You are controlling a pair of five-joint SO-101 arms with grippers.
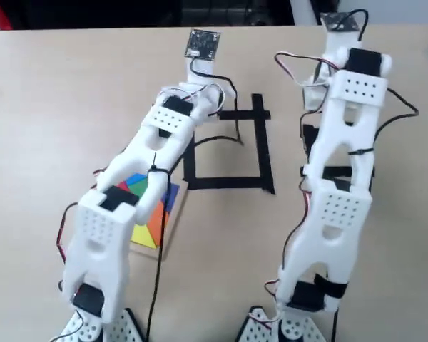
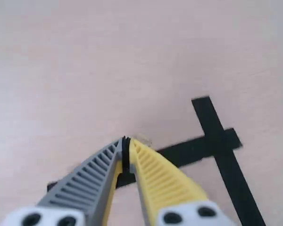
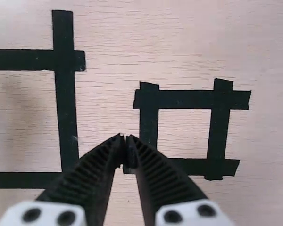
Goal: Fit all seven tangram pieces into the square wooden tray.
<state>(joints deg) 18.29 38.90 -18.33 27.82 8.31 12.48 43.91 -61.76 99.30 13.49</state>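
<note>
The square wooden tray [image 1: 169,236] lies at the front left of the table, partly under the left arm [image 1: 139,167]. Coloured tangram pieces sit in it: green [image 1: 140,184], blue [image 1: 173,194], orange [image 1: 156,223] and yellow [image 1: 142,232] show, while the arm hides the rest. My left gripper [image 2: 125,141], with one grey and one yellow finger, is shut on nothing above bare table beside a tape corner. My right gripper [image 3: 124,138], black-fingered, is shut and holds nothing over a small tape square [image 3: 185,129].
A large black tape square [image 1: 261,146] marks the table's middle, between the arms. A smaller tape square [image 1: 308,137] lies under the right arm [image 1: 342,164]. Cables hang along both arms. Bare table stretches to the far left.
</note>
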